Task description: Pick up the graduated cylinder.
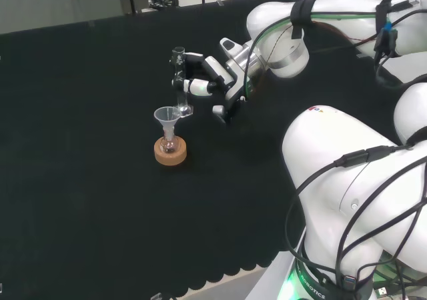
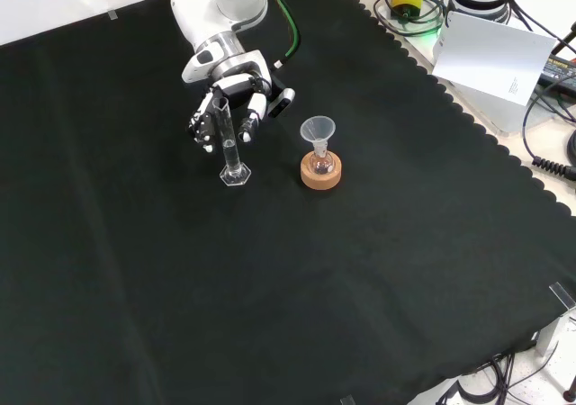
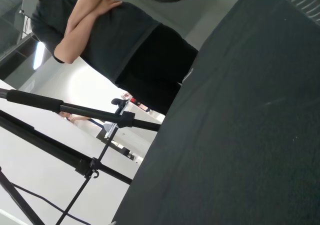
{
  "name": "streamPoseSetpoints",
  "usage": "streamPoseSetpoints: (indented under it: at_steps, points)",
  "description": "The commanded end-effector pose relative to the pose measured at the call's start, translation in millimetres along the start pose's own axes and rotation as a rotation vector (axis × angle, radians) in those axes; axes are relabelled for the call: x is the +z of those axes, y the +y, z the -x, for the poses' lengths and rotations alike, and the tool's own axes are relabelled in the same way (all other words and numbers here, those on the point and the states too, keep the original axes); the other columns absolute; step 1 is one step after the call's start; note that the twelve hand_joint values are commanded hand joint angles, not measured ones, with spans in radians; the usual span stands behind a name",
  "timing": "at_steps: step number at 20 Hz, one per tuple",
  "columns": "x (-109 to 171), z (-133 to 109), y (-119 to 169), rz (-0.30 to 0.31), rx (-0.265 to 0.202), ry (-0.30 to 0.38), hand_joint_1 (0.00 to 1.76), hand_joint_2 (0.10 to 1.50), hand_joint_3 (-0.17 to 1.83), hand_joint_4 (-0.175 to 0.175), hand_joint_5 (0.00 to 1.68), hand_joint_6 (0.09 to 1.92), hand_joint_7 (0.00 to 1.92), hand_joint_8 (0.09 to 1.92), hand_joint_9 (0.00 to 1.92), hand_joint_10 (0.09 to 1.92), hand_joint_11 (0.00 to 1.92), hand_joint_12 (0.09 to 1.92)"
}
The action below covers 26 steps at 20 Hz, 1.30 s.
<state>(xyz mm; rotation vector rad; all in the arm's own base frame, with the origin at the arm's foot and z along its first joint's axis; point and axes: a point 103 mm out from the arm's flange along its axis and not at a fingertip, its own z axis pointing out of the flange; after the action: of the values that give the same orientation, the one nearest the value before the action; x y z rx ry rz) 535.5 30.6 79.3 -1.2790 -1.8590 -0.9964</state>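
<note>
Clear glass graduated cylinder [image 2: 228, 144] — slim, upright, hexagonal foot on cloth — with the hand [image 2: 236, 99] curled around its tube.

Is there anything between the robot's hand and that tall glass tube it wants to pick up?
Nothing visible. In the front view the hand is right behind the graduated cylinder, fingers at its sides. The funnel in its small flask on a cork ring stands apart, to the right.
</note>
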Motion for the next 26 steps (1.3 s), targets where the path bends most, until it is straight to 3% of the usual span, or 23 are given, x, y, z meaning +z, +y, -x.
streamPoseSetpoints:
  at_steps: [1, 5, 26]
  points:
    - [0.2, 0.1, -0.7, -0.001, 0.004, -0.002, 1.10, 1.00, -0.17, 0.011, 0.63, 0.58, 0.64, 0.58, 0.85, 0.45, 0.54, 1.23]
    - [-12.0, -19.8, 4.4, -0.002, 0.008, -0.004, 1.10, 1.01, -0.17, 0.011, 0.63, 0.59, 0.65, 0.58, 0.86, 0.45, 0.55, 1.22]
    - [-11.6, -14.3, 1.7, -0.020, 0.033, 0.008, 1.10, 1.02, -0.17, 0.011, 0.62, 0.60, 0.64, 0.57, 0.86, 0.42, 0.54, 1.20]
